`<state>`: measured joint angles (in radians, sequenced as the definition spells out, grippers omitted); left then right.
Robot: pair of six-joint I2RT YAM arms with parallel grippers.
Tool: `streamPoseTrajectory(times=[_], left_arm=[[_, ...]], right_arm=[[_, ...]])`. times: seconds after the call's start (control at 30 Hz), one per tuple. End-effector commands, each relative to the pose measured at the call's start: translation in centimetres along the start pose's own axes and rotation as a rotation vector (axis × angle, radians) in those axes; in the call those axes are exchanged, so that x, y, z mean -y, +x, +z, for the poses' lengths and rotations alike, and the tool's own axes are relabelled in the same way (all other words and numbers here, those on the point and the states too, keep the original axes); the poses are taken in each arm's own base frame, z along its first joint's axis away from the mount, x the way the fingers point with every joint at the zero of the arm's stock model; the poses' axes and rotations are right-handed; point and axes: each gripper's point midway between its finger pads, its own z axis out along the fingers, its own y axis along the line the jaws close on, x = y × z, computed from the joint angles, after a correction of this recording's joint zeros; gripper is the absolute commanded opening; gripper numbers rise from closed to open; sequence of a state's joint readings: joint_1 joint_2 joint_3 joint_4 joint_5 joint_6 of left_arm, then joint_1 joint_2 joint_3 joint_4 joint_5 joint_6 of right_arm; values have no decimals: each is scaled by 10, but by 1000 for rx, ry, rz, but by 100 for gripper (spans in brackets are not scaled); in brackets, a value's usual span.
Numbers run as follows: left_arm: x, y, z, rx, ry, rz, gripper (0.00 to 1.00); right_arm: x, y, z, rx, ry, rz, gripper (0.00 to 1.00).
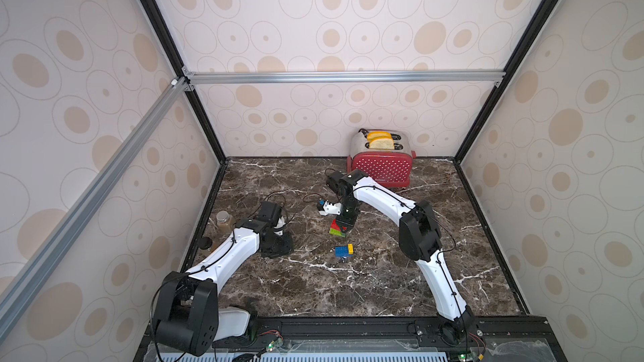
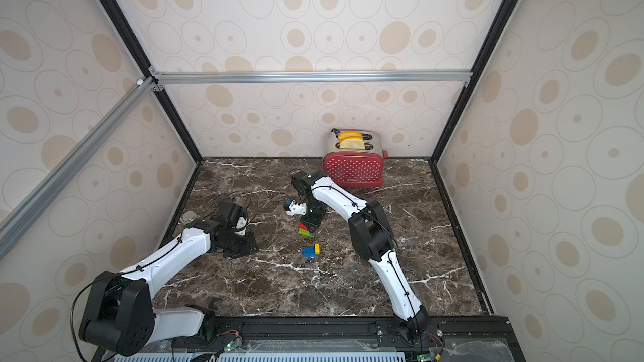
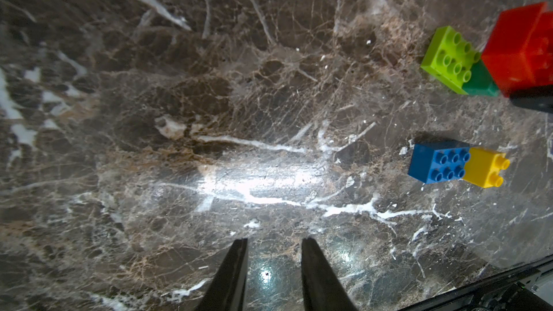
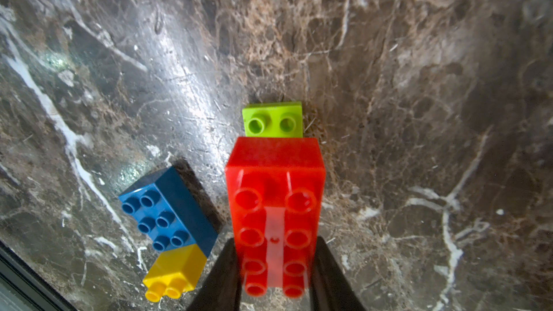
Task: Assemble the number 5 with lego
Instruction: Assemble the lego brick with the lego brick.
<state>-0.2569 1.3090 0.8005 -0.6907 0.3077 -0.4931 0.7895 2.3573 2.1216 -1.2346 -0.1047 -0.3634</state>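
The right fingers (image 4: 221, 279) pinch the red brick (image 4: 273, 175) across its long sides, seemingly a sound hold for light, stiff, slick plastic; the left fingers (image 3: 230, 276) hang parted, empty.

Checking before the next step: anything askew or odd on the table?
No. The yellow brick lies on the end of the blue brick with its studs facing up like the blue studs, so that pair looks rightly joined. The right gripper holds the red brick; nothing looks spilled.

Glossy plastic lego (image 4: 273, 175), polished marble tabletop (image 4: 419, 85)
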Motion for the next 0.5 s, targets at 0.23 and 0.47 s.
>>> streamPoseTrajectory(times=[0.23,0.47], left_arm=[[-4,2,2,-12,-13,10,33],[-4,2,3,-16,-15,9,33]], right_arm=[[-4,9,42,-80,-37,-33,33],[-1,5,39,-53,-24,-63,32]])
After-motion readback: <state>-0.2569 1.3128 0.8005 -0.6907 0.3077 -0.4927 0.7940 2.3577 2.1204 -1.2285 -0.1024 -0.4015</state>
